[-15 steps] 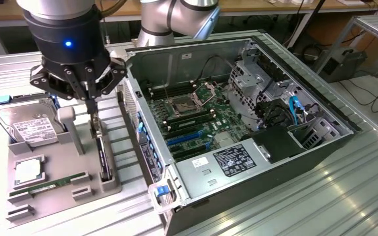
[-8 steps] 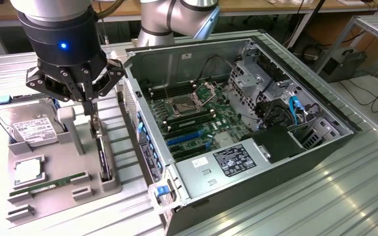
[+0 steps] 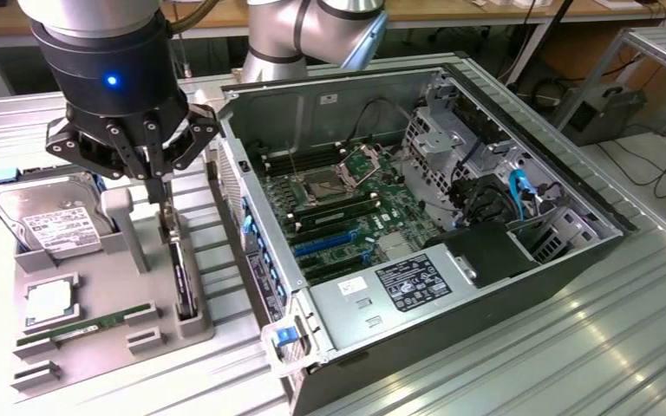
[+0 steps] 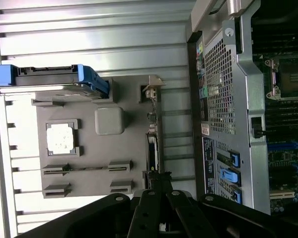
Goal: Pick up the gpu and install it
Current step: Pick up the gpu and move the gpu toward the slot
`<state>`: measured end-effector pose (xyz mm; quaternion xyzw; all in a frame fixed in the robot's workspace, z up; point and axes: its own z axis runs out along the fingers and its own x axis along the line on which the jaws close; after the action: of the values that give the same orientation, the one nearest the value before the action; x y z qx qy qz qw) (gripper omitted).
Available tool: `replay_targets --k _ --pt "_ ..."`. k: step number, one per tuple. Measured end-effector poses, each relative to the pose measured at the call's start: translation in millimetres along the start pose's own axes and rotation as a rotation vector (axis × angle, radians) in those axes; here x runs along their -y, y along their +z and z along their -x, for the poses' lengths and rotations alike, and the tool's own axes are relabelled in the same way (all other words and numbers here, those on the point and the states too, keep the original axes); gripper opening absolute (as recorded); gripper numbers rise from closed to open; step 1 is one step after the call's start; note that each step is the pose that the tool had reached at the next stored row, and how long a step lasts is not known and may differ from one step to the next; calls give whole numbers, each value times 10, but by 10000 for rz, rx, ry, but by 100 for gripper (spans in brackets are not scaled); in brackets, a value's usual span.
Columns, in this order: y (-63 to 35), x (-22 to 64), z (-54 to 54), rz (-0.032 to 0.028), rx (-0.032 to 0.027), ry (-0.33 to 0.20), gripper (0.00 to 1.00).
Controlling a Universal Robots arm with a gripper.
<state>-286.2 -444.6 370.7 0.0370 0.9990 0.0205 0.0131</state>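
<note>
Universal Robots arm with gripper, posed pointing down

Exterior view: the silver-grey arm point(image 3: 310, 35) enters at twelve o'clock, its rounded joint turned toward ten o'clock. The wrist point(image 3: 107, 61), a broad black cylinder under a silver sleeve, stands near upright at about ten o'clock of the frame, with a small blue light point(image 3: 111, 81) lit on its face. Beneath it hangs the gripper point(image 3: 153, 178), black and aimed toward six o'clock. Its jointed links point(image 3: 84, 139) flare out to nine and three o'clock of its own axis, then narrow downward. Wrist view: the same black links point(image 4: 139, 213) spread in a fan, pivot pins showing, and converge toward the gripper's centre line.
</note>
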Motion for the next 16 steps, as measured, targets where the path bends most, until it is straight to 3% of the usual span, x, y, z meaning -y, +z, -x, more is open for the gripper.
replay_targets --k 2,6,7,8,12,16 --pt "1 0 0 1 0 0 11" --pt "1 0 0 1 1 0 36" --pt "1 0 0 1 1 0 36" --pt "1 0 0 1 0 0 42" --pt "11 1 -9 3 4 0 42" --pt "91 11 -30 0 2 0 42"
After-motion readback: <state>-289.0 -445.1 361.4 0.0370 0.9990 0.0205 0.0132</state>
